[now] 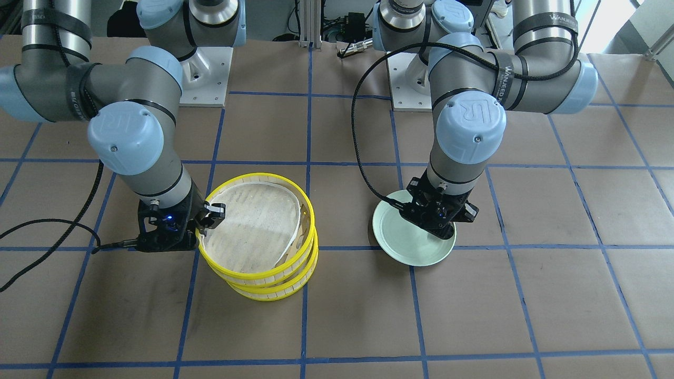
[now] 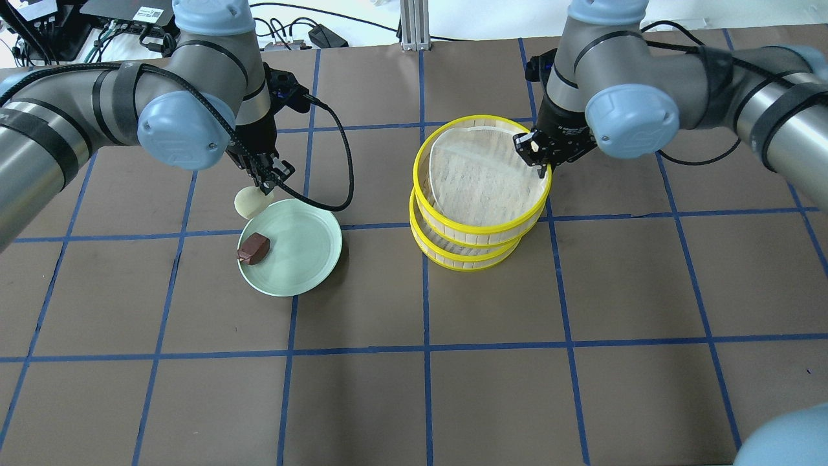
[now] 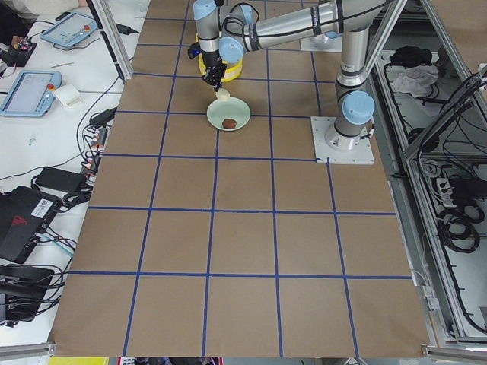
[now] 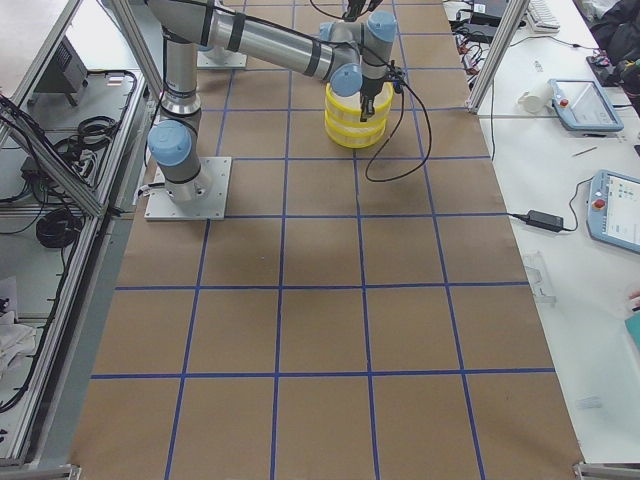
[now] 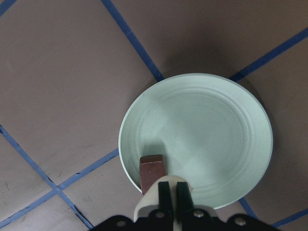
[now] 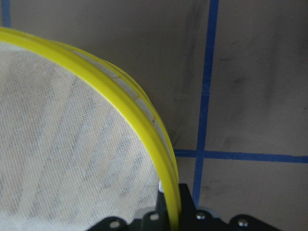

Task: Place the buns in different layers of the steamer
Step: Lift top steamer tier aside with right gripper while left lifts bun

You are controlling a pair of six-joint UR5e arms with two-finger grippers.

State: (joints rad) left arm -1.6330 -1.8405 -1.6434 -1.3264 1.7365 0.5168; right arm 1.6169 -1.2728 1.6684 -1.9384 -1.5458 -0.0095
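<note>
Bench [image 1: 526, 316] is covered in brown paper, ruled into squares by a blue tape grid [image 2: 427, 349]. Aluminium posts [image 4: 497, 60] stand along its edges. On the operators' side I see a white worktop [image 4: 560, 300] carrying tablets [image 4: 578, 102], a mug [image 4: 530, 101], a black box [image 3: 27, 228] and loose cables [image 3: 99, 129]. Opposite side has a metal frame [image 3: 445, 114] with coiled cable bundles [image 3: 456, 228]. Lighting is bright and even, shadows soft.

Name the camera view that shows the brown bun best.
Overhead exterior: the brown bun lies unobstructed at the plate's rim. Left wrist clips it behind the left gripper; exterior left shows a speck; front-facing hides it behind that gripper; the rest miss it.
</note>
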